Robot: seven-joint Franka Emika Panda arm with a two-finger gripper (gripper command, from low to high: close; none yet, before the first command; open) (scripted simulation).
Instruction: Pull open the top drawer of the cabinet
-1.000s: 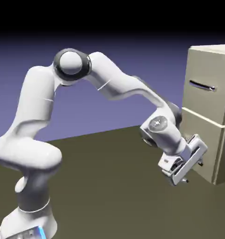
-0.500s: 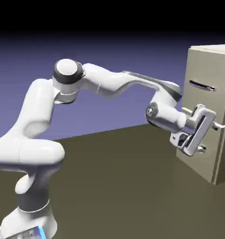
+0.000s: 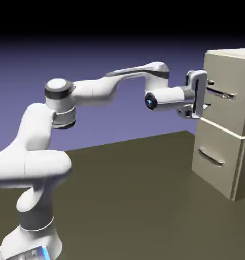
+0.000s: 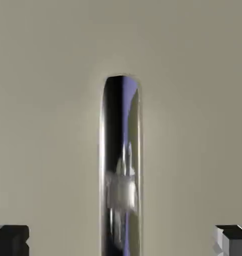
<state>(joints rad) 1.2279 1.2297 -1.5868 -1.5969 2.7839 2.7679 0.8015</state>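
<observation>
The tall beige cabinet stands at the exterior view's right. Its top drawer is closed, with a thin dark-and-silver bar handle on its flat front. My gripper is level with that handle and right at its near end, one finger above it and one below. In the hand view the shiny handle runs up the middle of the beige drawer front. It lies between my two wide-apart fingertips, which do not touch it. The gripper is open.
The lower drawer with its curved handle sits closed beneath the hand. The cabinet rests on the dark table. My arm stretches nearly level from the base at the lower left.
The hand has risen from in front of the lower drawer up to the top drawer's handle and has straightened to face the drawer front. The drawer has not moved.
</observation>
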